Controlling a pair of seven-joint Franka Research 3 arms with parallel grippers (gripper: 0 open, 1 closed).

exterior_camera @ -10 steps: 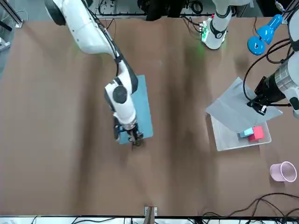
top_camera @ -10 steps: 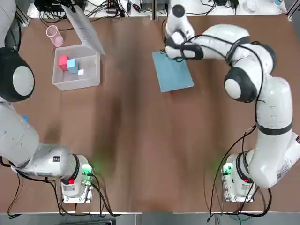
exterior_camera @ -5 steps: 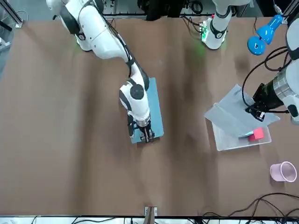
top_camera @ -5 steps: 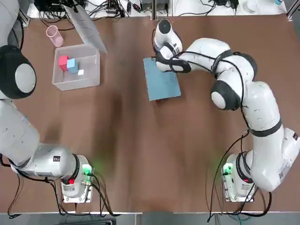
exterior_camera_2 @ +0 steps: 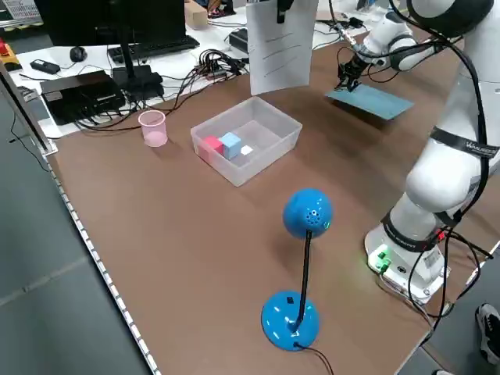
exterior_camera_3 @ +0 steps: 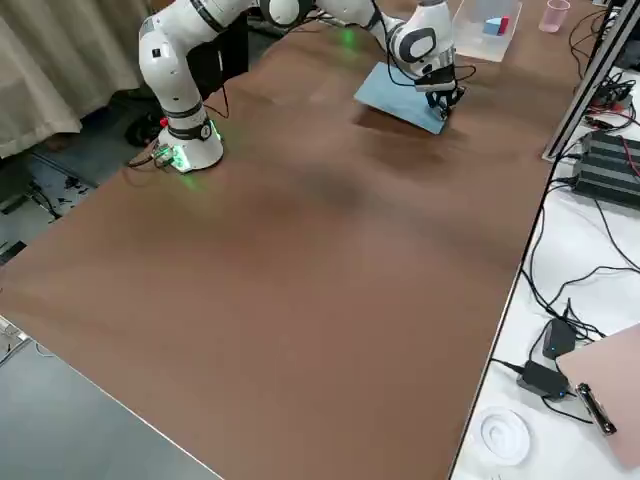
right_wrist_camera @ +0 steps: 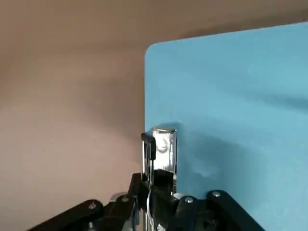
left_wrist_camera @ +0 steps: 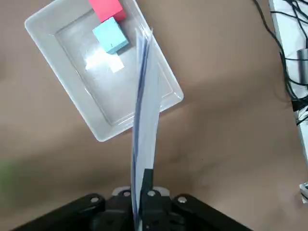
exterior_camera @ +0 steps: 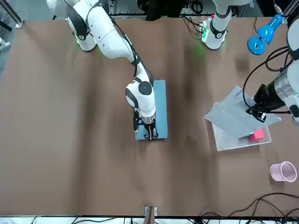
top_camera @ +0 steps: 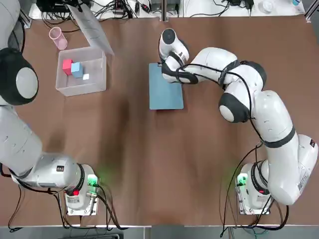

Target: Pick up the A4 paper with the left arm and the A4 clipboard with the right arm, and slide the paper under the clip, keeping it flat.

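Although both pick-ups appear done, the joining step is judged still ahead. In the top view, the A4 clipboard is seen just above the frame's centre, gripped at its upper short edge by the right claw, while the A4 paper is seen in the upper left, above the far corner of the clear bin; the two are well apart.

In the front view, the board is found in the middle of the frame, with the right claw clenched at its lower edge. At the right, the sheet is held up over the bin by the left claw, clenched on its edge.

In the left side view, the paper is seen hanging roughly upright at the top centre, and the clipboard is shown at the upper right, seemingly raised off the desk at a slant.

In the right side view, a shadow is cast beneath the board at the top centre, which suggests that it is lifted.

In the left wrist view, the sheet is presented edge-on, pinched between the fingers, with the bin's coloured blocks behind it.

In the right wrist view, the clip is seen pinched by the right claw.

What is left, by this reading: the sheet is to be levelled, carried across, and slid flat under the clip.
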